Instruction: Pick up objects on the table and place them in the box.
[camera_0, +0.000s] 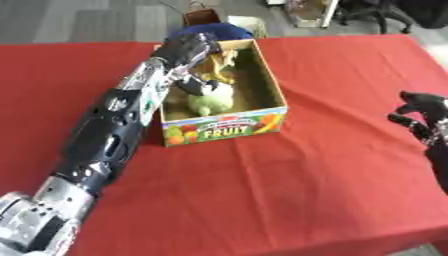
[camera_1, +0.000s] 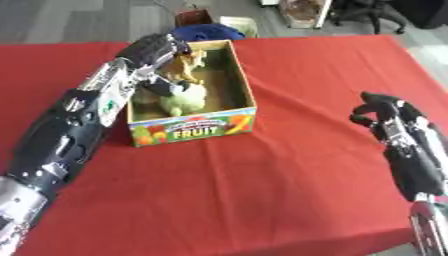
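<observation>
Reaching our left hand (camera_1: 162, 50) into the FRUIT box (camera_1: 192, 129), over a pale green fruit (camera_1: 182, 101) and a yellow-brown object (camera_1: 188, 65); can't tell its grip. Our right hand (camera_1: 385, 117) hovers over the red tablecloth (camera_1: 262, 185), fingers curled, holding nothing.

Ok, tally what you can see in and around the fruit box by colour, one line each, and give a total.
Pale green rounded thing in the box: 1
Yellow-tan thing in the box, under the left hand: 1
Blue thing behind the box: 1
Red-brown thing behind the box: 1
Cream thing behind the box: 1
Total: 5
More may be hidden under the hand.
</observation>
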